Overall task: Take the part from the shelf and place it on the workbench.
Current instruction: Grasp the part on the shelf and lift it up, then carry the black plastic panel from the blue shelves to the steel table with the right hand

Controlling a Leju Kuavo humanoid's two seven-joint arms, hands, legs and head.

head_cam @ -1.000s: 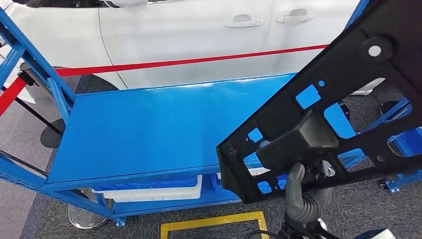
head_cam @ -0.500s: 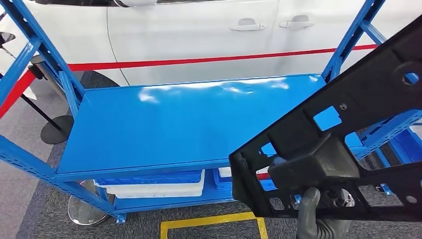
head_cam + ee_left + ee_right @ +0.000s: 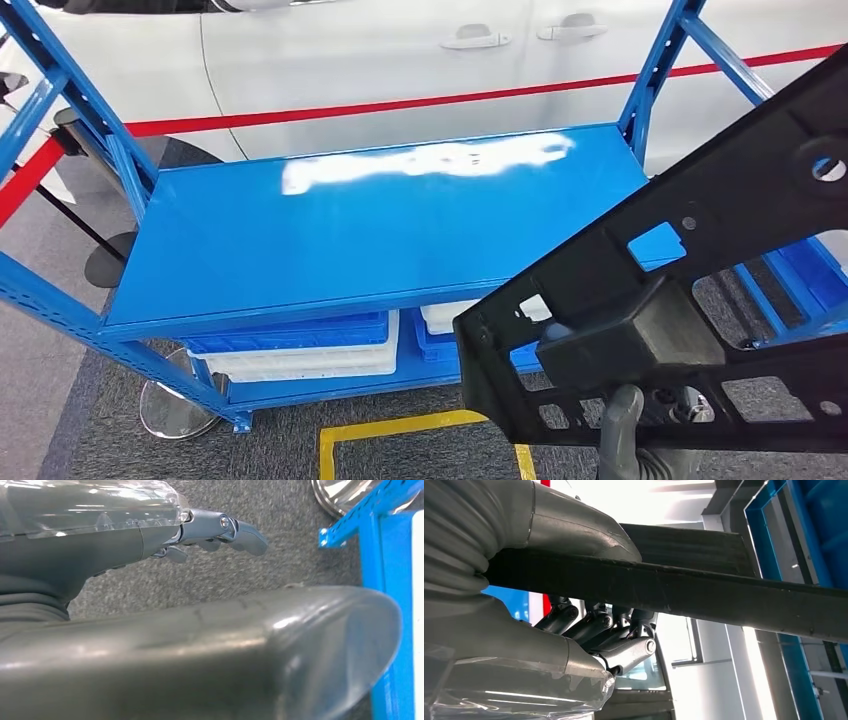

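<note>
Right now the right robot hand [image 3: 635,440] grips the black part [image 3: 700,290] from below.

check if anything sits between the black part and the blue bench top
Nothing visible does. The right hand holds the black perforated plastic panel at the near right corner of the bare blue metal workbench top.

The head view looks forward and down from high on the robot, the blue workbench [image 3: 370,230] across the frame's middle and a white car [image 3: 350,60] along the top; the left wrist view sits close behind the left hand [image 3: 220,530], facing grey carpet [image 3: 280,555]; the right wrist view sits tight against the right hand [image 3: 594,630]; head and right wrist views share the black part [image 3: 700,280].
</note>
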